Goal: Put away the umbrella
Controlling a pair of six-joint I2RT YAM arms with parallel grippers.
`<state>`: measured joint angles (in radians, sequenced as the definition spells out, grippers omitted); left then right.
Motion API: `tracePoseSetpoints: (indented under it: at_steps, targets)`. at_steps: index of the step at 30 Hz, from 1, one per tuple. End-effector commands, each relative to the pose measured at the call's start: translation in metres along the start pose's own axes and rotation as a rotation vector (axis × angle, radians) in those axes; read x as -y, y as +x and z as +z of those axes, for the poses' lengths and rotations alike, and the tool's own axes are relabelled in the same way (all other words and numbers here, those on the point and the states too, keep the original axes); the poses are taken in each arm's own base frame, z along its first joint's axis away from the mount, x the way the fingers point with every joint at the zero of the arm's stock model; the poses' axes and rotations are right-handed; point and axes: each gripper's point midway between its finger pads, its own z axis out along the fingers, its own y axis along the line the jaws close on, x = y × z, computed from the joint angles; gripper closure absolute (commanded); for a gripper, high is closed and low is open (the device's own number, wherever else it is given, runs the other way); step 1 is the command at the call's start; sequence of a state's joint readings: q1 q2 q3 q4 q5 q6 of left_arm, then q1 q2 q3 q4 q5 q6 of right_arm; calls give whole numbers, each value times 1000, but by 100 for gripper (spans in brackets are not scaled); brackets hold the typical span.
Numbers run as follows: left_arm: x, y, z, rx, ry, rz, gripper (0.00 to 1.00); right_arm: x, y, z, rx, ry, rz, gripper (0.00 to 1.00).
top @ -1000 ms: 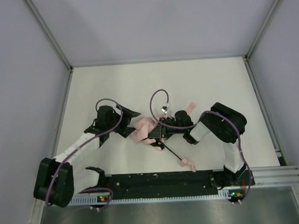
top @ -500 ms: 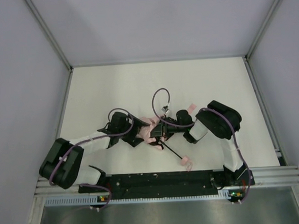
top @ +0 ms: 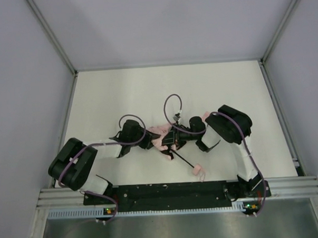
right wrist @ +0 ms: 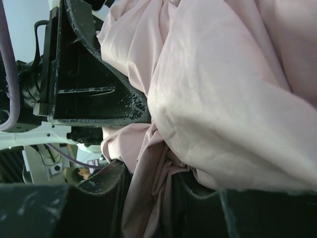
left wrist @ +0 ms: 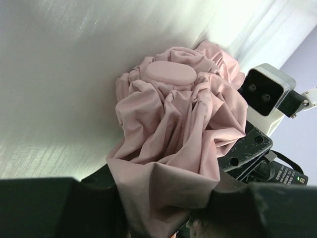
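Note:
The umbrella lies bunched in mid-table, pale pink fabric squeezed between both grippers. Its thin black shaft runs toward the near right and ends at the small pink handle. My left gripper presses in from the left. In the left wrist view the crumpled canopy fills the gap of the left gripper, which is shut on a fold. My right gripper comes from the right. In the right wrist view the right gripper is shut on a hanging pleat of the fabric.
A black rail runs along the near edge between the arm bases. A purple cable loops up behind the right wrist. Grey walls and metal frame posts enclose the white table. The left gripper's black body sits close against the right gripper.
My left arm swung right, from clear of the fabric into the pink bundle, and its jaws closed on a fold. The right gripper kept its grip and stayed almost in place.

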<state>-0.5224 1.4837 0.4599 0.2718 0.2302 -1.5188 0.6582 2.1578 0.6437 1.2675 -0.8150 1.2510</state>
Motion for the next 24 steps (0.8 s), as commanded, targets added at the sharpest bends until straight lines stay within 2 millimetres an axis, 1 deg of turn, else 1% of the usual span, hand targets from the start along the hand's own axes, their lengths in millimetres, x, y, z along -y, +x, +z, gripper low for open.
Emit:
tracePoseSetpoints:
  at_steps: [1,2,3,4,5,6,7,8,10,12,13,14,15,16,17,19,20,21,23,24]
  targets:
    - [-45,-29,9,170,-139,42,86,24,29,-7,-117,107,86,95]
    - [-44,-30,9,182,-140,43,91,21,26,-7,-113,119,68,93]
    - [-44,-32,9,196,-141,44,95,22,24,-7,-113,144,58,87]
    - [-44,-32,8,196,-144,54,100,20,21,-8,-108,171,45,77]
    - [-45,-38,9,232,-152,62,100,23,20,-10,-108,209,49,68]
    - [-45,-40,8,242,-154,81,100,20,15,-14,-101,231,37,61]
    - [-47,-41,8,247,-161,85,100,17,10,-18,-93,254,10,48]
    - [-49,-42,7,249,-168,88,100,16,6,-25,-79,298,-21,41]
    - [-49,-41,6,249,-172,95,100,9,-3,-38,-67,376,-112,36]
    - [-48,-40,4,247,-174,104,100,-6,-14,-53,-39,456,-239,33]
    - [-47,-41,3,251,-179,111,100,-9,-21,-62,-6,507,-306,32]
    - [-46,-41,2,253,-182,123,100,-19,-28,-71,30,535,-370,31]
    - [-44,-41,0,251,-188,140,100,-36,-39,-81,95,551,-467,29]
    - [-43,-41,-1,252,-189,153,100,-36,-45,-93,143,617,-516,28]
    - [-41,-41,-3,253,-189,160,100,-44,-49,-99,178,624,-578,27]
    - [-38,-41,-5,255,-178,176,100,-57,-53,-100,209,626,-682,25]
    - [-37,-40,-6,251,-171,181,100,-60,-54,-101,221,638,-679,25]
    - [-35,-39,-6,247,-165,187,100,-55,-59,-107,252,685,-605,24]
    - [-32,-38,-8,242,-152,208,100,-28,-59,-130,320,805,-308,26]
    - [-29,-37,-9,238,-125,209,100,-19,-53,-133,327,797,-185,27]
